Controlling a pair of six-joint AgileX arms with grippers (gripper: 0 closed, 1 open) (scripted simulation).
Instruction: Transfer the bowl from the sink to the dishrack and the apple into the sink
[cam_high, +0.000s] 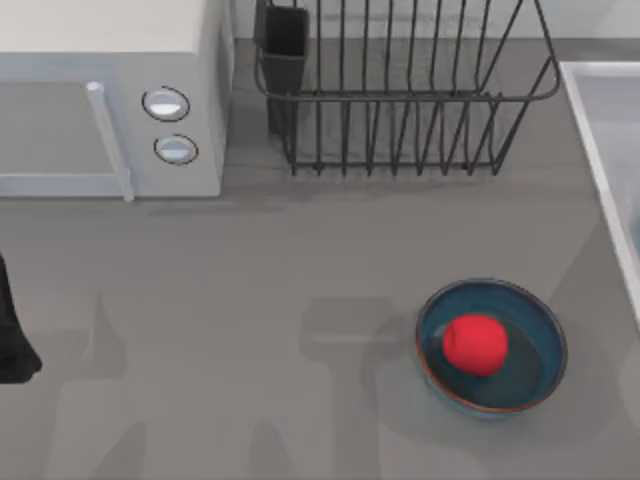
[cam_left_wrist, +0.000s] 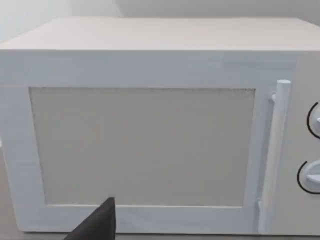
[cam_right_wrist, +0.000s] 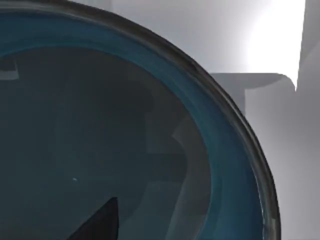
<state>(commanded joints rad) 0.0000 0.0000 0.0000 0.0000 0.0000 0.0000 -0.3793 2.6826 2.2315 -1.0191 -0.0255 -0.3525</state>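
Hovering close over a teal bowl (cam_right_wrist: 125, 150), the right gripper (cam_right_wrist: 95, 222) shows as a dark finger tip in the right wrist view; whether it is released or clenched I cannot tell. That bowl sits in the pale sink (cam_right_wrist: 280, 150), whose wall rises just behind its rim

Left arm (cam_high: 12, 330): parked at the table's left edge, facing the white microwave (cam_left_wrist: 150, 140); a dark finger tip of the left gripper (cam_left_wrist: 97, 222) shows, state not readable

Top view, outward across the table (cam_high: 250, 300):
- second bowl (cam_high: 530, 340), alike in glaze, stands on the table near the right edge, just beside the sink rim (cam_high: 600, 170)
- apple (cam_high: 474, 344) lies inside that second bowl, touching its floor
- dishrack (cam_high: 400, 100) at the far edge, between microwave and sink, black cutlery cup (cam_high: 284, 45) at its left corner; no bowl between its bars

Step in hand, as I judge it: the first one, reaching for the sink bowl. Neither transfer is done

Next move likely calls for fingers straddling the bowl's thin rim, one inside and one outside, then a lift over the sink wall toward the rack. Smooth glaze may slip under a light pinch
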